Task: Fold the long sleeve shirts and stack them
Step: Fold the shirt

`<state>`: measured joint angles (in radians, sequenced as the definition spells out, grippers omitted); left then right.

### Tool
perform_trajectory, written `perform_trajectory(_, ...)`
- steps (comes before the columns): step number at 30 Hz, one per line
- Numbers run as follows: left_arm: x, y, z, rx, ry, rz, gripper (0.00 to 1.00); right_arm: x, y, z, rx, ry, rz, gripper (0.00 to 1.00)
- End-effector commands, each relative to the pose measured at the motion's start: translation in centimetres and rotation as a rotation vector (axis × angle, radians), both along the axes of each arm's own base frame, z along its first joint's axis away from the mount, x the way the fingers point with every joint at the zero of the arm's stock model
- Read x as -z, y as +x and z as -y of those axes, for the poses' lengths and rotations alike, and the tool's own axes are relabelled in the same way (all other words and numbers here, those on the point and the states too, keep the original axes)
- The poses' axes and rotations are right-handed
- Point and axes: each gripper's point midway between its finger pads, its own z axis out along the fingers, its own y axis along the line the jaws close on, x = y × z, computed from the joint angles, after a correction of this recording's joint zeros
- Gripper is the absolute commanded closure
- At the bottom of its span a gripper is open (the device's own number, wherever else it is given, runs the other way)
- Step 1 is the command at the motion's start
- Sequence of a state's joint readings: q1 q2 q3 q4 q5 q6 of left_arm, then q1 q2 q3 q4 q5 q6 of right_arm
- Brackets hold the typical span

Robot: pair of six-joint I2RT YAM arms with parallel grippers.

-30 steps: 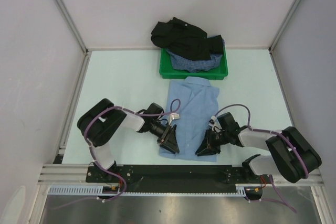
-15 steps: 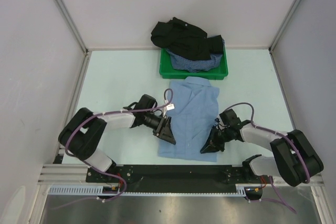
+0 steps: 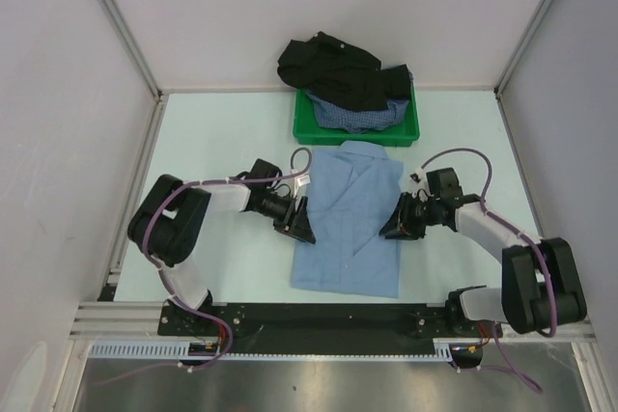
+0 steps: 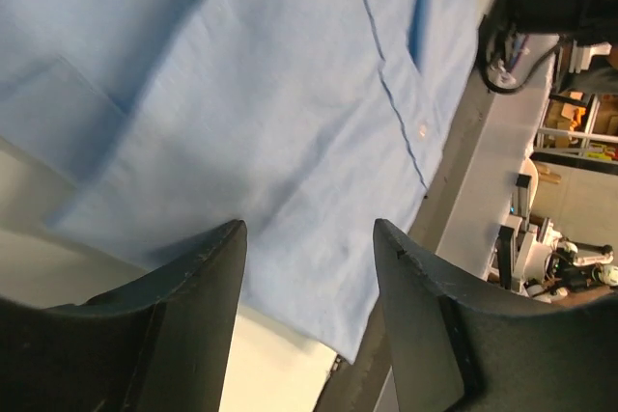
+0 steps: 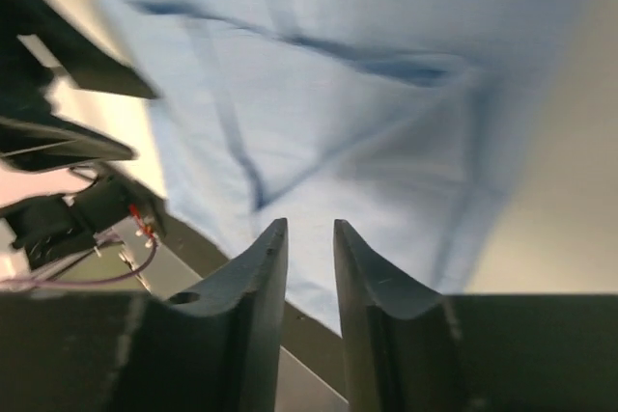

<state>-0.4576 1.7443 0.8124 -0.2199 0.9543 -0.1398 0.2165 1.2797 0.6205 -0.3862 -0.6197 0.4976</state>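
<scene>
Black and spread wide, the left claw (image 3: pixel 302 226) hangs low at the left edge of the light blue shirt (image 3: pixel 350 229), its arm reaching in from the left across the pale tabletop (image 3: pixel 222 151). Its wrist view shows nothing between the two fingers (image 4: pixel 193 315), only blue cloth with a stitched seam and a small button beyond them. The light blue shirt lies flat in the middle of the tabletop, folded to a rough rectangle, collar toward the far side and hem toward the near edge. At the shirt's right edge sits the right claw (image 3: pixel 388 229), pointing at the cloth from the right, its fingers (image 5: pixel 256 315) parted by a narrow gap with nothing pinched in it. Whether either claw touches the fabric cannot be told. Beyond the collar, at the far side, a green tray (image 3: pixel 305 132) holds the dark-blue checked shirt (image 3: pixel 352 118), crumpled, with the black shirt (image 3: pixel 328 69) heaped on top and spilling over the tray's far rim.
</scene>
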Motion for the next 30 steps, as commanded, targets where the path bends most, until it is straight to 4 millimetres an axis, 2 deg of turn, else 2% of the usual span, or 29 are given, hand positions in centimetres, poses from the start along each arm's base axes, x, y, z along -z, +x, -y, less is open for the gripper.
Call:
perform_trajectory(1,0.4,2.5,0.5,0.002,0.033,0.038,0.40,3.3,-0.9,1.7,0.025,-0.068,-0.083,0.66)
perform_trajectory(3,0.8,2.7,0.4,-0.003,0.042,0.036,0.40,3.4,-0.9,2.3,0.029,-0.097,-0.087,0.66)
perform_trajectory(7,0.8,3.3,-0.2,-0.005,0.057,0.073,0.40,3.5,-1.1,3.7,0.088,-0.138,-0.129,0.51)
perform_trajectory(9,0.2,3.9,-0.4,-0.018,0.045,0.096,0.40,3.3,-0.6,4.7,0.123,-0.168,-0.110,0.50)
perform_trajectory(12,0.0,4.1,-0.7,-0.021,0.050,0.116,0.39,3.4,0.0,4.6,0.124,-0.165,-0.080,0.50)
perform_trajectory(15,0.0,3.9,-0.8,-0.011,0.051,0.119,0.39,3.7,0.4,4.2,0.113,-0.139,-0.080,0.60)
perform_trajectory(18,0.0,3.9,-0.9,-0.008,0.053,0.126,0.39,3.8,0.6,3.9,0.114,-0.119,-0.098,0.64)
perform_trajectory(23,0.6,4.2,-1.0,-0.013,0.072,0.135,0.39,4.4,0.8,3.9,0.113,-0.118,-0.106,0.65)
perform_trajectory(26,0.8,4.5,-1.2,-0.021,0.090,0.152,0.39,4.4,0.8,3.8,0.101,-0.114,-0.100,0.78)
perform_trajectory(27,0.8,4.6,-1.2,-0.021,0.092,0.155,0.39,4.4,0.7,3.8,0.102,-0.112,-0.106,0.91)
perform_trajectory(28,0.7,4.8,-1.1,-0.021,0.090,0.161,0.39,4.3,0.6,3.8,0.100,-0.113,-0.108,0.97)
perform_trajectory(30,0.1,4.7,-0.8,-0.012,0.064,0.167,0.39,4.3,-0.6,4.2,0.117,-0.125,-0.137,1.00)
